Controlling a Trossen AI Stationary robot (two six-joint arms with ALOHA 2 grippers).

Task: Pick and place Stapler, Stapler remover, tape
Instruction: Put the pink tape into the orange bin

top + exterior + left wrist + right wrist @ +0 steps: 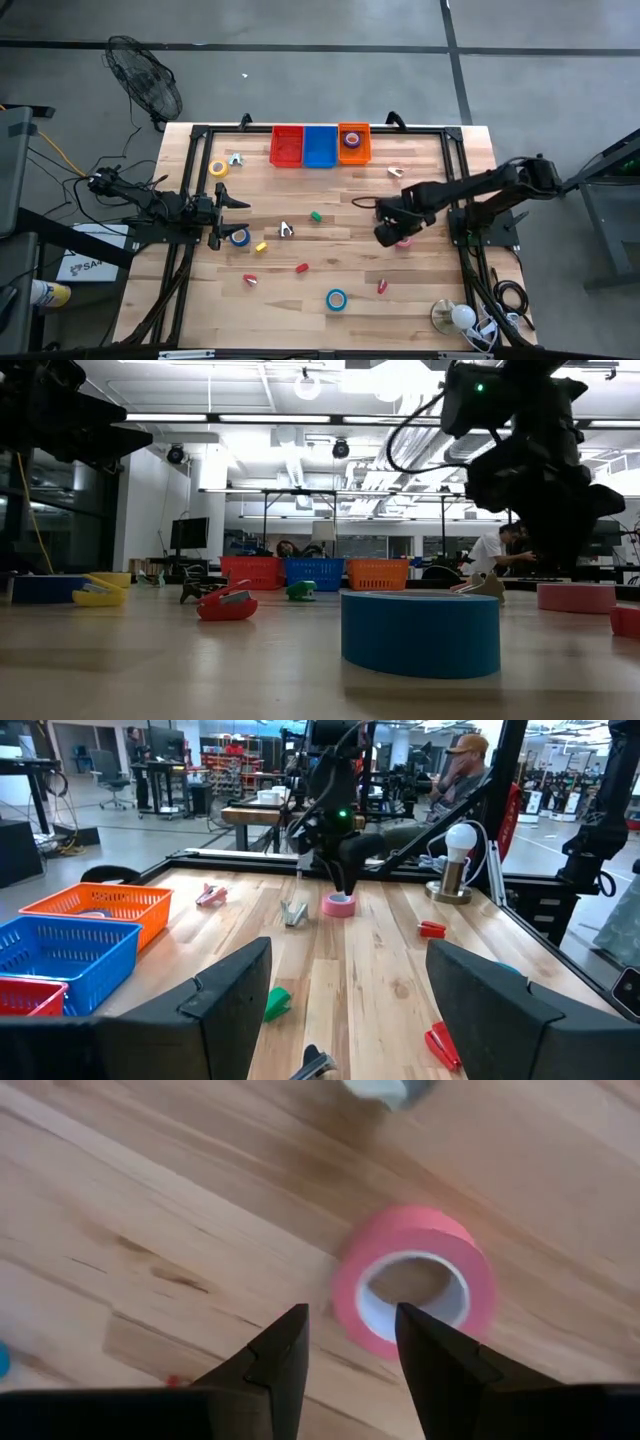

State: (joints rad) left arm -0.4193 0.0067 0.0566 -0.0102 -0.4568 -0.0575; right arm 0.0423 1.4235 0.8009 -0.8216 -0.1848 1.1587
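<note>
Trouble, as I judge it, lies in how my right end effector [350, 1342] meets the pink ring-shaped roll of tape [415, 1285]: my two dark fingers stand partly spread, gripping nothing, poised above the near wall of the roll, which lies flat on the wooden desk [330, 255]. If I come down slightly off, one fingertip could land on the rim rather than slipping into the open centre, and the light roll would likely skid away or tip. Even with a good straddle, I expect a grip on one thin wall to let the roll swing or drop on the way to the baskets. A small pale grey object [385, 1090] lies near the roll; I cannot tell what it is, and a shoved roll might knock it. My left end effector [232, 203] waits spread wide and empty over the left side of the desk, above a blue tape roll [240, 237]. Three plastic baskets stand in a row at the far edge: the red basket [287, 146] and the blue basket [320, 146] look bare inside from above, while the orange basket [354, 154] holds one purple tape roll [350, 139]. Other small items are scattered across the desk.
</note>
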